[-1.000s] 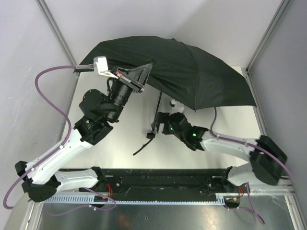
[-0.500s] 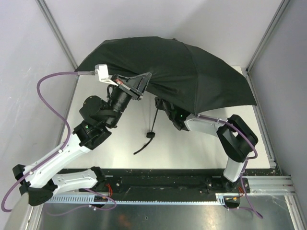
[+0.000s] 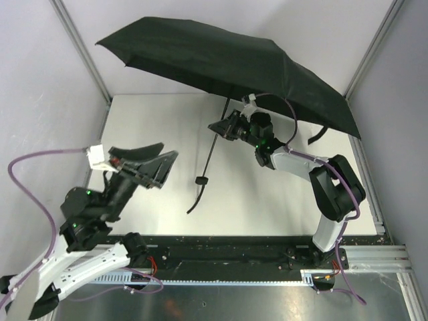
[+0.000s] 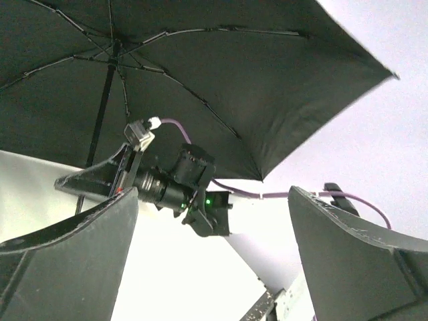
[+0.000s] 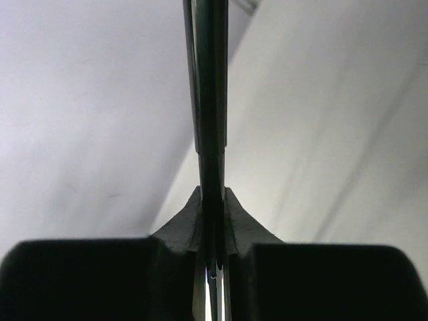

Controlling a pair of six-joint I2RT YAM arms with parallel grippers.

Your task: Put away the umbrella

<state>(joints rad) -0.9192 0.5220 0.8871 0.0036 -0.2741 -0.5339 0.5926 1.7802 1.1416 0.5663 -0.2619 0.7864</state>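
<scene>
The black umbrella (image 3: 221,60) is open and hangs tilted above the back of the table. Its thin shaft (image 3: 212,144) slants down to the small handle (image 3: 200,180), with the strap (image 3: 194,204) trailing on the table. My right gripper (image 3: 219,127) is shut on the shaft just below the canopy; in the right wrist view the shaft (image 5: 208,100) runs straight up from between the pinched fingers (image 5: 184,224). My left gripper (image 3: 168,150) is open and holds nothing, high at the front left. Its wrist view looks up at the umbrella's ribs (image 4: 167,73) and the right gripper (image 4: 80,182).
The white table (image 3: 154,127) is boxed in by grey walls and metal corner posts (image 3: 80,47). A black rail (image 3: 227,247) runs along the near edge by the arm bases. Purple cables (image 3: 27,167) loop from both arms.
My left gripper let go of the canopy edge, opened and pulled back to the front left. My right gripper went in under the canopy, shut on the shaft and lifted the umbrella up.
</scene>
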